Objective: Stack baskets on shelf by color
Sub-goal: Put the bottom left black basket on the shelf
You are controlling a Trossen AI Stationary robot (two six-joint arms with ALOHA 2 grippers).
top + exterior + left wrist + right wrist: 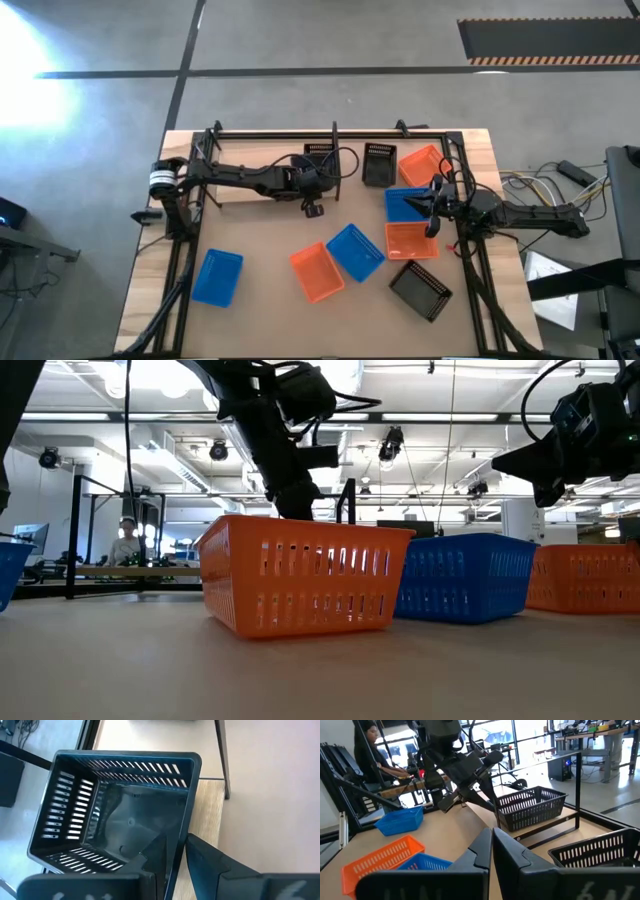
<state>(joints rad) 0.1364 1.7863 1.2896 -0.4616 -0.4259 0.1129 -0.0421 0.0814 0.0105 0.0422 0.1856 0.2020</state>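
The left arm holds a black basket at the back of the surface while the other baskets wait.

The left gripper [175, 855] has its jaws closed on the wall of a black basket [120, 810], which sits on the pale wooden shelf [262, 190] at the back. A second black basket [379, 164] sits farther right along the back, and a third black basket [420, 290] lies tilted near the front right. The right gripper [491, 850] hangs above the right side with its jaws almost touching and nothing between them. Below it sit one blue basket [406, 203] and two orange baskets [421, 163], [411, 241], close together. In the middle, another orange basket [318, 272] touches a blue basket [355, 251]. A last blue basket [218, 277] lies alone at the front left.
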